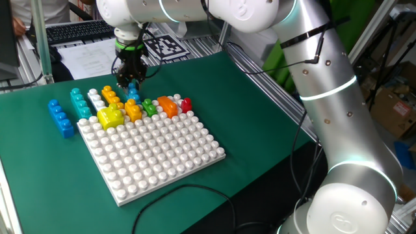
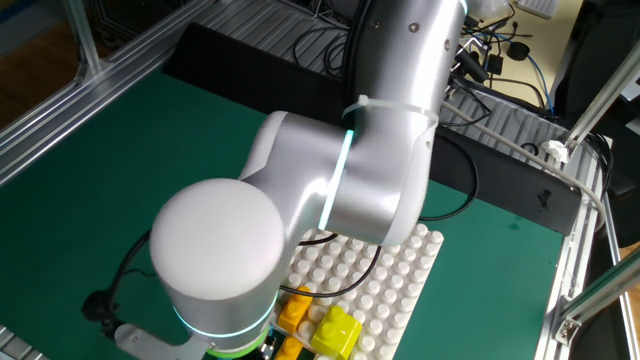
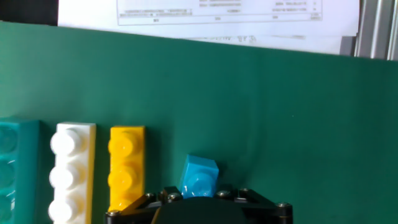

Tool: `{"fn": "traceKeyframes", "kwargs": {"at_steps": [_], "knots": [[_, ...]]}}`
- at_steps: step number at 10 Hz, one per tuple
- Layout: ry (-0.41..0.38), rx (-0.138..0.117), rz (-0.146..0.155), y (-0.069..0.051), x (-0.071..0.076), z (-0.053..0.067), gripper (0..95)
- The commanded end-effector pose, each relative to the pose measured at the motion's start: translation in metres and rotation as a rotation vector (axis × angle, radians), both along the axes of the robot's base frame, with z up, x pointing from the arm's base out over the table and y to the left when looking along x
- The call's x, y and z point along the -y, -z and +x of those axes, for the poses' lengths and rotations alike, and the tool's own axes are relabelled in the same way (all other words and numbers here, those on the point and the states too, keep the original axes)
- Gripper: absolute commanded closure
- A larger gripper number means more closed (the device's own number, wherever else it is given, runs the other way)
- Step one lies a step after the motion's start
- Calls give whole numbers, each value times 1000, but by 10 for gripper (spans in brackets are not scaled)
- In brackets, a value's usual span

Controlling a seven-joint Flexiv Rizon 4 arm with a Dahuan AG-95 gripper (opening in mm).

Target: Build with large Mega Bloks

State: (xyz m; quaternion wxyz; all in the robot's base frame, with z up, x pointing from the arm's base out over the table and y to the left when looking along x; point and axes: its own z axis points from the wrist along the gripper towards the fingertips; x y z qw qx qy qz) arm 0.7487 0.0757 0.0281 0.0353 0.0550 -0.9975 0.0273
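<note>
My gripper (image 1: 131, 83) hangs at the far edge of the white baseplate (image 1: 156, 153), its fingers closed around a small blue block (image 1: 134, 90). In the hand view this blue block (image 3: 199, 175) sits tilted right at the gripper (image 3: 199, 194). To its left on the green mat lie a yellow brick (image 3: 126, 165), a white brick (image 3: 71, 168) and a teal brick (image 3: 12, 162). Along the plate's far edge stand a big yellow block (image 1: 110, 117), an orange one (image 1: 133, 110), a green one (image 1: 150, 107), another orange one (image 1: 168, 105) and a red one (image 1: 186, 104).
A long blue brick (image 1: 60, 118) lies on the mat at the left. Papers (image 3: 236, 15) and a keyboard (image 1: 78, 30) sit beyond the mat's far edge. In the other fixed view the arm (image 2: 330, 190) hides the gripper; a cable (image 1: 195, 192) crosses the mat in front.
</note>
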Motion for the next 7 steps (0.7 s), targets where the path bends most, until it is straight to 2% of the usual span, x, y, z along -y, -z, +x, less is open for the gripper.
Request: {"fn": "traceKeyframes", "kwargs": {"at_steps": [1, 3, 5, 7], "knots": [[18, 1, 4, 1, -1, -2, 570], [30, -1, 13, 2, -1, -3, 950], [36, 0, 19, 3, -2, -3, 950], [83, -3, 42, 0, -9, -1, 950]]}}
